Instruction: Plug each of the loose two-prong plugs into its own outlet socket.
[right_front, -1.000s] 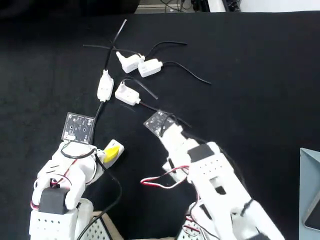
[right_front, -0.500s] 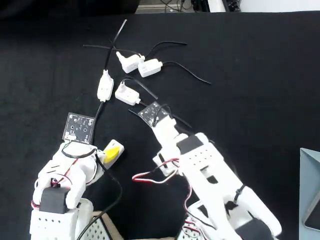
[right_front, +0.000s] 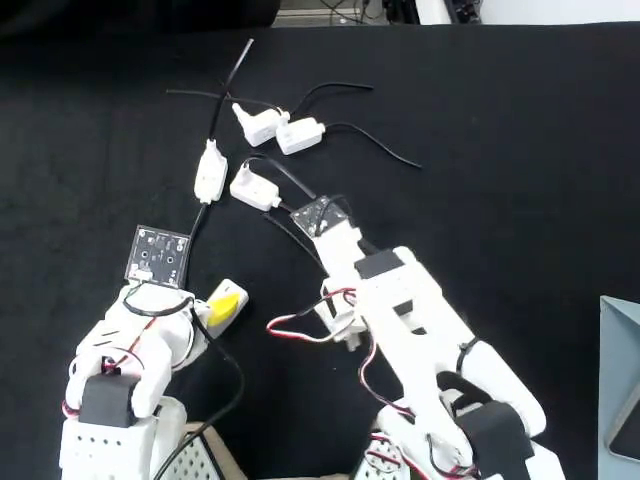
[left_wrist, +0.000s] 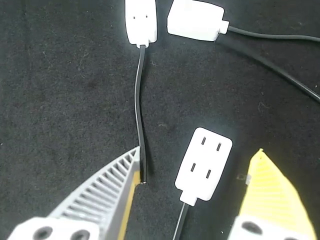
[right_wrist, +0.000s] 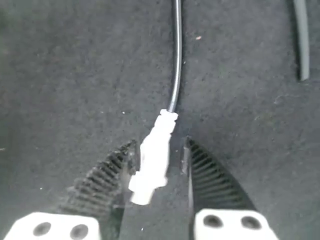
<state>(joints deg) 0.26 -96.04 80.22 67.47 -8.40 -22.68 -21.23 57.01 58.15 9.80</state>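
My right hand (right_wrist: 160, 143) sits open around a plug (right_wrist: 152, 165). My left hand (left_wrist: 198, 150), well apart from that plug, is open too.

Wide bare counter (right_front: 520, 130) lay free on the right side, white plugs (right_front: 300, 135) and looping black cables (right_front: 385, 148) crowded the middle, right claw (right_wrist: 160, 144) straddled a small plug (right_wrist: 152, 162) with slim gaps either side, outlet socket (left_wrist: 204, 165) lay between the spread fingers of the left claw (left_wrist: 198, 151).

Change over the last second: the right arm has been extended away from the near edge of the counter, toward the loose plugs (right_front: 262, 152) lying mid-counter. Its end effector (right_front: 321, 215) has been set astride a white plug (right_wrist: 152, 165), fingers parted on either side.
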